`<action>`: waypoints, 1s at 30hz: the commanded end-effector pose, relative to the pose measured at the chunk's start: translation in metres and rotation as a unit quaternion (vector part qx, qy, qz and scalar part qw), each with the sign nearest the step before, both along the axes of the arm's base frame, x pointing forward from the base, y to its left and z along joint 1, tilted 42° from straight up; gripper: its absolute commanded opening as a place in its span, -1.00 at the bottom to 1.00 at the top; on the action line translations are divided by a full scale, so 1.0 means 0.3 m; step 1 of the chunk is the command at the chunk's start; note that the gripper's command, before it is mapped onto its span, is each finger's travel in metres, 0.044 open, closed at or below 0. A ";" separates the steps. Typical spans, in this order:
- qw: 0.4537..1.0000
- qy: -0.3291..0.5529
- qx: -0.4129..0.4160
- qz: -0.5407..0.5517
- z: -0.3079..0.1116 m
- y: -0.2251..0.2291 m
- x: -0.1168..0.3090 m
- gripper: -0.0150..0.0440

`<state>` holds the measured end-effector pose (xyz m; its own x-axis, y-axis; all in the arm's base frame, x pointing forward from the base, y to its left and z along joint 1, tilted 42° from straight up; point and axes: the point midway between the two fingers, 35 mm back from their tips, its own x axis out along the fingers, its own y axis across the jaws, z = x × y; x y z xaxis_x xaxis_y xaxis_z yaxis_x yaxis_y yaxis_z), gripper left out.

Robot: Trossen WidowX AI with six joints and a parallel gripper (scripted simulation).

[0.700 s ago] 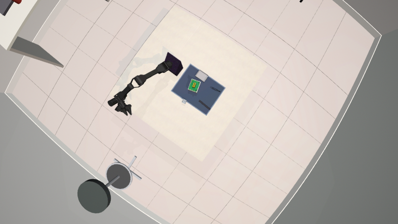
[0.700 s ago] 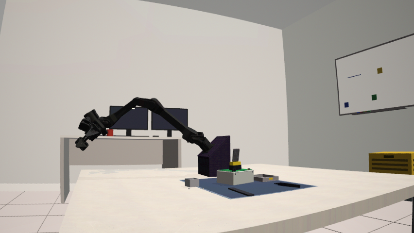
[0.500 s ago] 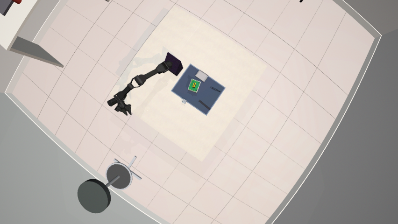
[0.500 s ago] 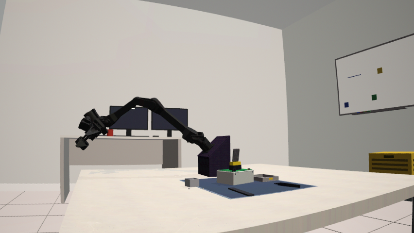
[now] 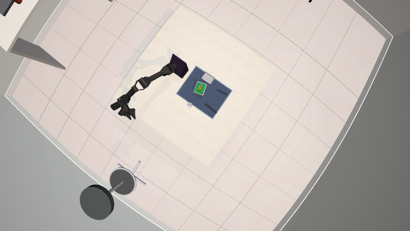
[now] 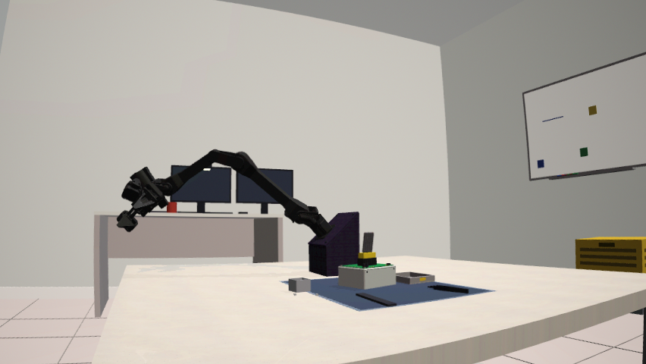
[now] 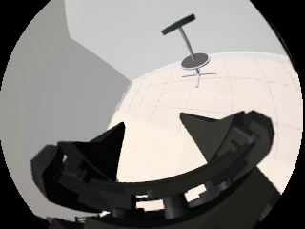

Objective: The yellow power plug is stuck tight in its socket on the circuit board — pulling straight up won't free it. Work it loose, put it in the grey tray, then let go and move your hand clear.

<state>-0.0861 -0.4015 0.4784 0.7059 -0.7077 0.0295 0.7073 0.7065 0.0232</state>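
Gripper spread, nothing pinched, well off board | Plug seated | I'd swing toward two o'clock from above, align, then rock gently

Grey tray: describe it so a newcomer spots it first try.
On the pale table, find the blue mat. The grey tray is on it, beside the box topped by the green circuit board. It's shallow and open, with a yellow mark on its side; the small grey cup at the mat's edge is smaller and lacks that mark.
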 end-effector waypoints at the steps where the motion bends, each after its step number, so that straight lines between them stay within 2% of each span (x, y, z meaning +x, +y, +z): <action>1: 1.000 -0.015 0.017 0.004 -0.025 -0.041 0.069 0.97; 6: 0.994 -0.051 0.092 0.020 -0.138 -0.145 0.275 0.97; 9: 0.995 -0.039 0.089 0.033 -0.160 -0.153 0.343 0.97; 18: 0.996 -0.041 0.072 0.026 -0.001 -0.018 0.269 0.97; 24: 0.996 -0.041 0.074 0.023 -0.005 -0.022 0.278 0.97; 30: 0.989 -0.054 0.131 0.032 -0.100 -0.080 0.427 0.97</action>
